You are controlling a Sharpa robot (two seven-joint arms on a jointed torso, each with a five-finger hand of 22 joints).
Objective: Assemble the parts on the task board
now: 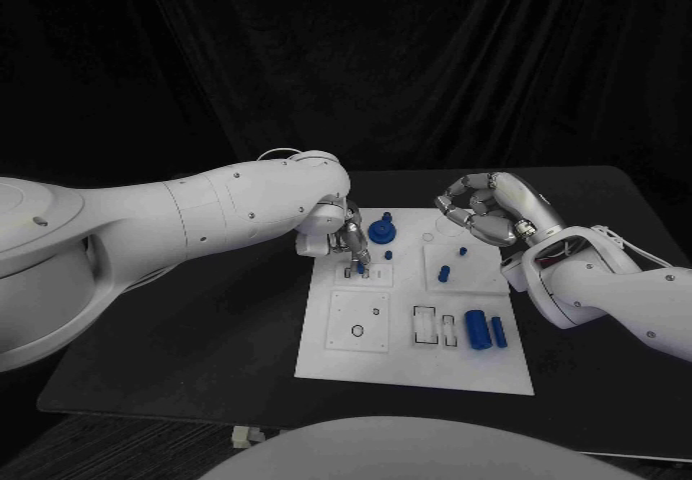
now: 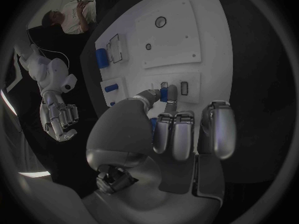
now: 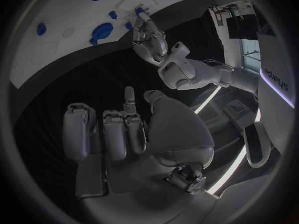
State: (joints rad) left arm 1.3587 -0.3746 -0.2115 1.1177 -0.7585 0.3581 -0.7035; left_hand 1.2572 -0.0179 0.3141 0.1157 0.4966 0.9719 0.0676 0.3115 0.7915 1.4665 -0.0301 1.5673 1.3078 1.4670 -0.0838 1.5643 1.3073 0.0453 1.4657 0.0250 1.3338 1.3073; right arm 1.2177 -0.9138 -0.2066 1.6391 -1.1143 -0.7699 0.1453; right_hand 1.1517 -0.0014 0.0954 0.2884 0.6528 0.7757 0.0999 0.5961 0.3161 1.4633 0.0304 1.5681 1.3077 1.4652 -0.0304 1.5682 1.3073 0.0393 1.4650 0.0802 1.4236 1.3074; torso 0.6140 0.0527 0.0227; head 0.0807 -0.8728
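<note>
Two robot hands, left robot hand (image 1: 343, 238) pinching small blue part (image 2: 163, 92) over white task board (image 1: 375, 355), right robot hand (image 1: 488, 208) curled empty

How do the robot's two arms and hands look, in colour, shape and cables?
Both arms have smooth, rounded white shells with small dark screws. The left hand and right hand are silver metal with segmented, jointed fingers. Thin white cables loop at each wrist. The fingertips are silver too.

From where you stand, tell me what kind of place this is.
Likely a robotics lab or demo booth: a black table against dark curtains, a white task board with small blue parts, set up for assembly trials.
</note>
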